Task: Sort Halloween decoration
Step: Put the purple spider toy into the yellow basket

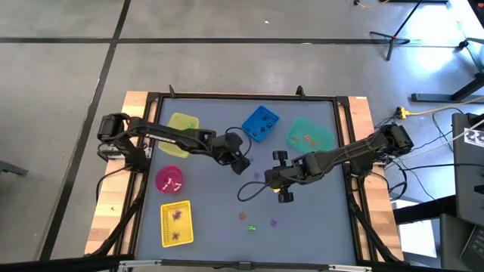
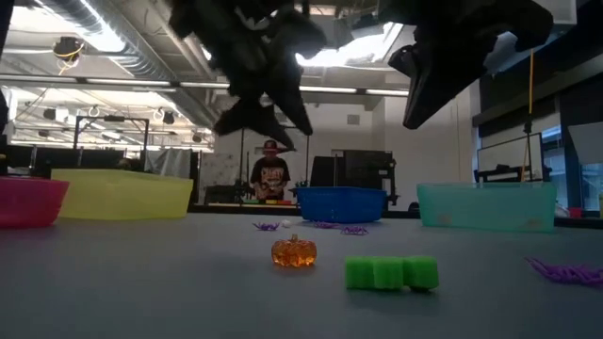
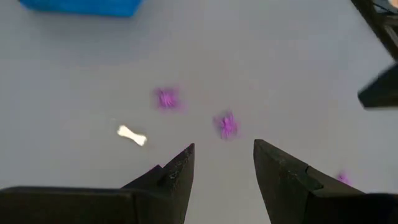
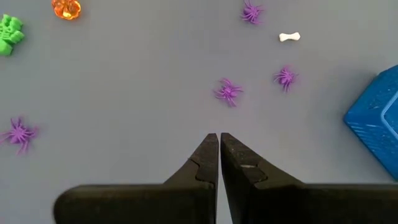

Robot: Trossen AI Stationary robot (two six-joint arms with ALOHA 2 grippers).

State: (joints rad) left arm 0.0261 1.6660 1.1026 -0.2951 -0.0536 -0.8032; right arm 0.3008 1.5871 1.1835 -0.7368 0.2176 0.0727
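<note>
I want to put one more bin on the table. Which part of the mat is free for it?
The mat's right side is bare, below the teal bin. The corner between the blue bin and yellow bin is partly taken by the left gripper. The middle is crowded: purple spiders, a white bone.

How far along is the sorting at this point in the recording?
Partly done: the yellow tray holds purple pieces and the teal bin orange ones. Nothing is in hand: the left pincer hangs open over a purple spider, and the right pincer is shut and empty. Left loose: purple spiders, a white bone, an orange pumpkin, a green piece.
</note>
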